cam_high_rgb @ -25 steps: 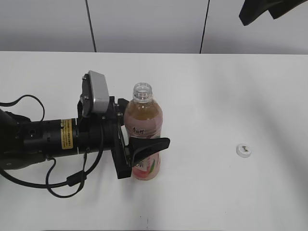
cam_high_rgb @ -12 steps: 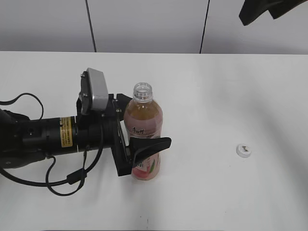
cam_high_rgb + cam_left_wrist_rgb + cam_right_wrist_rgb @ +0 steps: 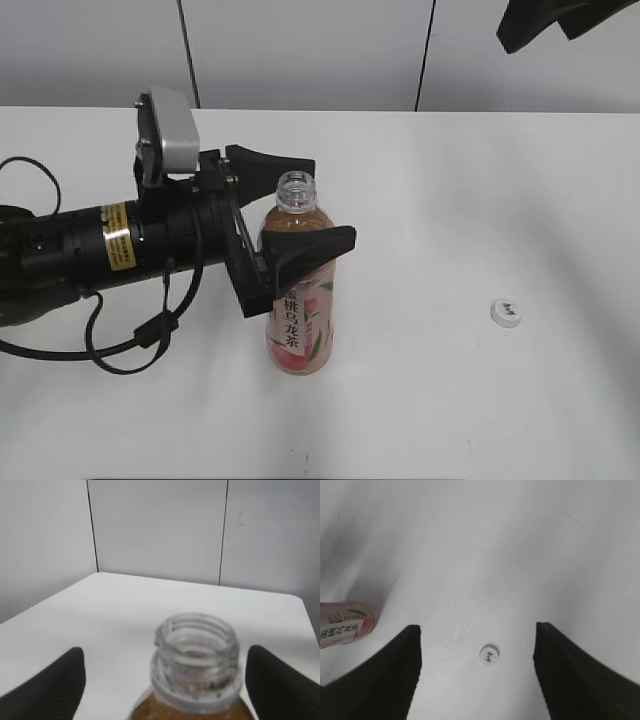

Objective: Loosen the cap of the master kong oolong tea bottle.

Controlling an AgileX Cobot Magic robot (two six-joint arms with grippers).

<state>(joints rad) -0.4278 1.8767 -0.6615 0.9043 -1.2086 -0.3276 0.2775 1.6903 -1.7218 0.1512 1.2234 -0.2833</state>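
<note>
The bottle stands upright on the white table, its neck bare and open. Its pink-and-white label carries a peach picture and a vertical column of dark Chinese characters; they read 蜜桃乌龙茶, honey peach oolong tea. In the right wrist view the same label shows at the left edge, characters again visible and legible. The tea inside is pinkish amber and fills the bottle up to its shoulder.

The cap lies flat on the table well to the right of the bottle, apart from everything else, with a small dark mark on its white top. The right wrist view looks down on the cap between the two dark fingers.

The left gripper reaches in level from the left of the bottle, its black arm lying low over the table with a yellow sticker on the barrel, its print unreadable. Its fingers are spread wide on either side of the bottle's neck and shoulder, gripping nothing; in the left wrist view both fingertips stand clear of the threaded neck.

The right gripper hangs high above the cap, far right of the bottle, fingers parted and empty.
</note>
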